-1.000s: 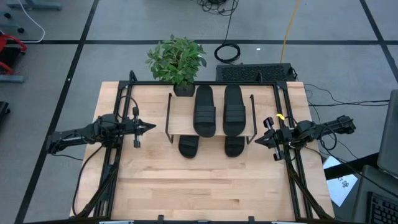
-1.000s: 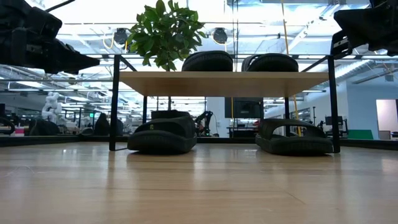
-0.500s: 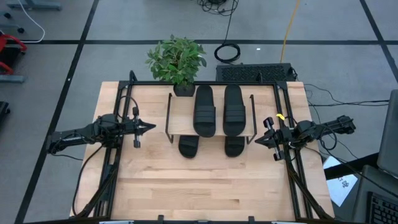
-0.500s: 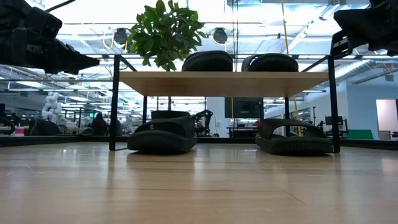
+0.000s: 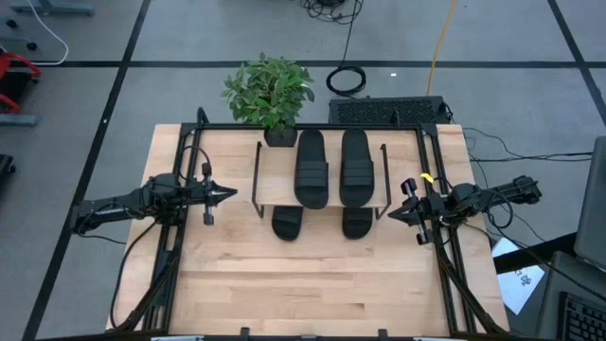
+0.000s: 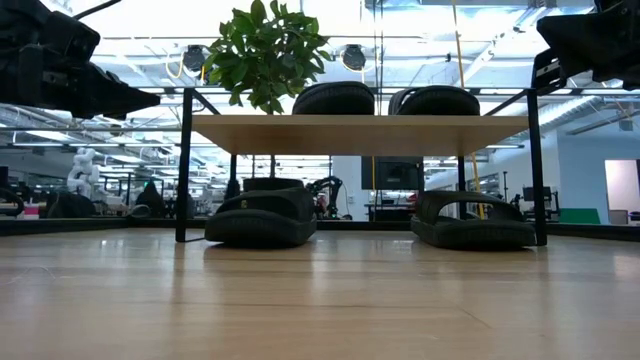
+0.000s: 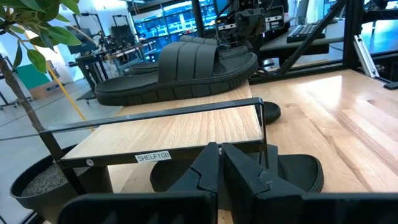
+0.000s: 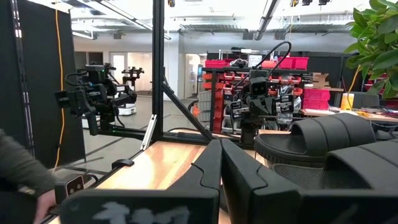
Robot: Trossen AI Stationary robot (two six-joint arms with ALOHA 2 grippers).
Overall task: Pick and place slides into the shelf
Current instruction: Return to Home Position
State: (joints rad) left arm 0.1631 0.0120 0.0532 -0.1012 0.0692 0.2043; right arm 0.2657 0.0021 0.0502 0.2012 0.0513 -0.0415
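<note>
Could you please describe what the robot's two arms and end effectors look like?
Both arms are slim, dark and jointed, with black cables looping along them. The left end effector and right end effector each taper to two dark wedge-shaped fingers. A small yellow tag marks the right arm.

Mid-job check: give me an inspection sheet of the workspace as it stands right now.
Surface: wooden table, no spills or marks seen.
Job's things: shelf toward the table's back; top slides side by side on its board; lower slides under it, ends sticking out in front.
Clutter: potted plant by the shelf's back left corner.
Grippers: left gripper shut, left of the shelf; right gripper shut, right of it; both hold nothing.
Cables: coiled black cable and yellow cable on the floor behind.
Surroundings: a person's sleeve in the right wrist view.
</note>
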